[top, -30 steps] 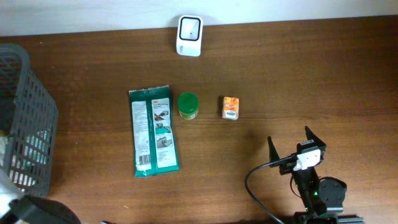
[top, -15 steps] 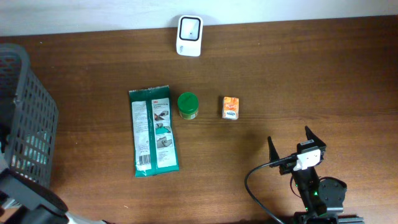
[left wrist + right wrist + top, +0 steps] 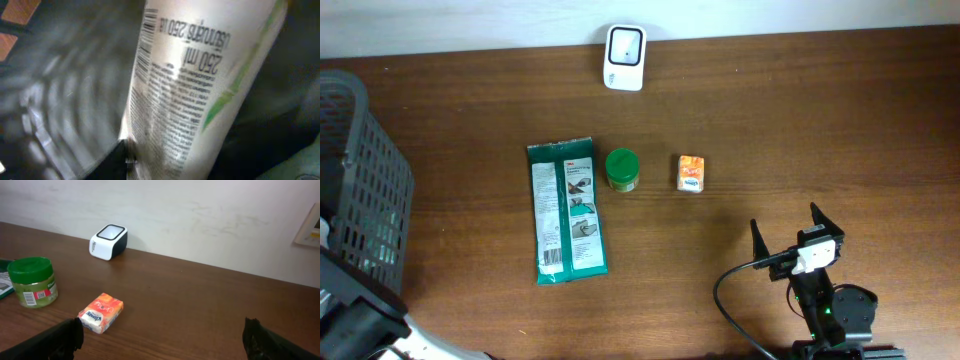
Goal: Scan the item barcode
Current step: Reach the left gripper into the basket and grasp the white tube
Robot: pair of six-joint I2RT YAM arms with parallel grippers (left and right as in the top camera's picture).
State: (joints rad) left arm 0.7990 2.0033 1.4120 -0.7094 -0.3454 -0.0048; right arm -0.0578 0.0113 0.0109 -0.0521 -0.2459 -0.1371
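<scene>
1. White 250 ml bottle, its barcode showing, fills the left wrist view against blurred basket mesh.
2. Left gripper: a dark finger is beside the bottle; whether it grasps cannot be told.
3. Right gripper: spread wide, empty.
4. Barcode scanner: at the far table edge.

Evenly, softly lit from above, with faint shadows on the desk. Dim and motion-blurred at the left wrist, bottle print smeared.

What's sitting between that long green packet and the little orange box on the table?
A small jar with a green lid stands between the green packet and the orange box. The overhead view shows it.
</scene>
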